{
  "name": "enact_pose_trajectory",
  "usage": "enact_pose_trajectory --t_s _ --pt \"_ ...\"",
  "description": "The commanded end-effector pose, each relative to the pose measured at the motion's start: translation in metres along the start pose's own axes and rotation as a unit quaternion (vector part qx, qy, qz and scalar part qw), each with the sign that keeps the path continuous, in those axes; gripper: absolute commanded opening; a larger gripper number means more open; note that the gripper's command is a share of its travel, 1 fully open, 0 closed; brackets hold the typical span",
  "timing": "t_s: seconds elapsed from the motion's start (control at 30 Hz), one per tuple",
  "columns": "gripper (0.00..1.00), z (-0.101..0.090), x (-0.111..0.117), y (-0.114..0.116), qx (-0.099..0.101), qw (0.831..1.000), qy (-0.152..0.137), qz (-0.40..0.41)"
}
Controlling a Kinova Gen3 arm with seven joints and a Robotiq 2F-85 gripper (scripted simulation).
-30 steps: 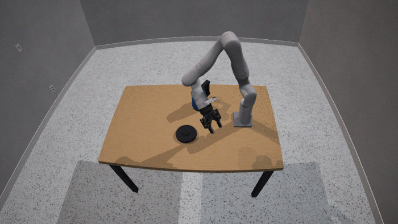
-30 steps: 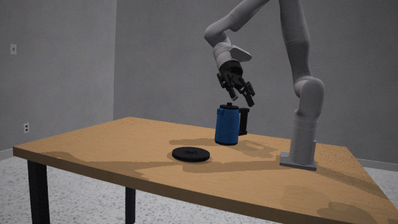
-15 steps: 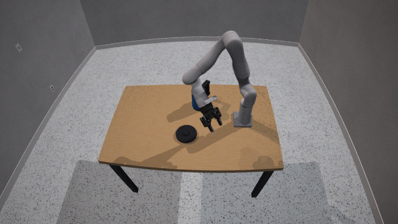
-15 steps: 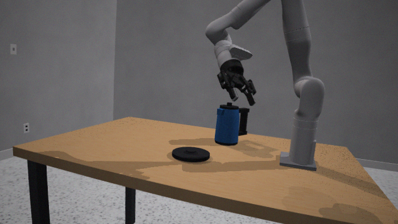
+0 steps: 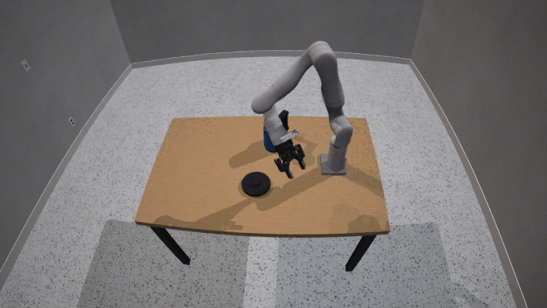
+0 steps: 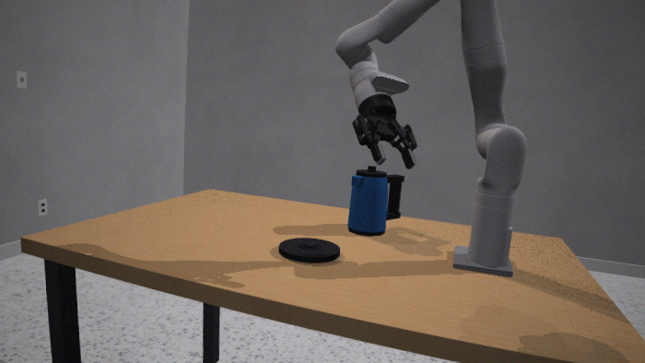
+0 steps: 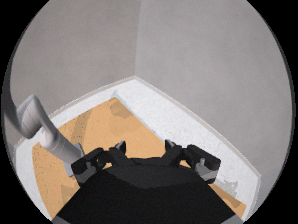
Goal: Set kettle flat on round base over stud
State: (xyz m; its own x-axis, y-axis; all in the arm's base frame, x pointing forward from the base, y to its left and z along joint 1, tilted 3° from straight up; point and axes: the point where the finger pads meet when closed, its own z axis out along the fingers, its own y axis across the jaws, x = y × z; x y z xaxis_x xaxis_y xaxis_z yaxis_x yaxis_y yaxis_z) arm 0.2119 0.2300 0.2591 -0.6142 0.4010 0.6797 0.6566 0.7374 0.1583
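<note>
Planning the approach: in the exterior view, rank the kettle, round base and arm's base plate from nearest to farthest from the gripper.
1. Kettle: just below the open, empty gripper.
2. and 3. Round base, lower left, and arm's base plate, lower right: too close to call.

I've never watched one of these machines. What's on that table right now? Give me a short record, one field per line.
Kettle: blue cylindrical kettle with black lid and handle, upright on the wooden table, not on its base
Base: flat round black disk with a stud in its middle, lying flat, apart from the kettle
Arm: grey jointed robot arm, bolted near the table's right end
Tool: black two-fingered tool, open, empty, above the kettle's handle
Handle: black upright bar, untouched
</note>
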Motion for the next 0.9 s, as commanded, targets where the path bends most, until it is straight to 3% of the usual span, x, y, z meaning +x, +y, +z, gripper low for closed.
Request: enact_pose_trajectory --t_s 0.0,0.87 --pt "0.80 -0.003 0.000 -0.001 0.000 1.000 -0.006 0.004" --pt "0.80 -0.023 -0.014 -0.021 0.012 0.993 -0.061 0.098"
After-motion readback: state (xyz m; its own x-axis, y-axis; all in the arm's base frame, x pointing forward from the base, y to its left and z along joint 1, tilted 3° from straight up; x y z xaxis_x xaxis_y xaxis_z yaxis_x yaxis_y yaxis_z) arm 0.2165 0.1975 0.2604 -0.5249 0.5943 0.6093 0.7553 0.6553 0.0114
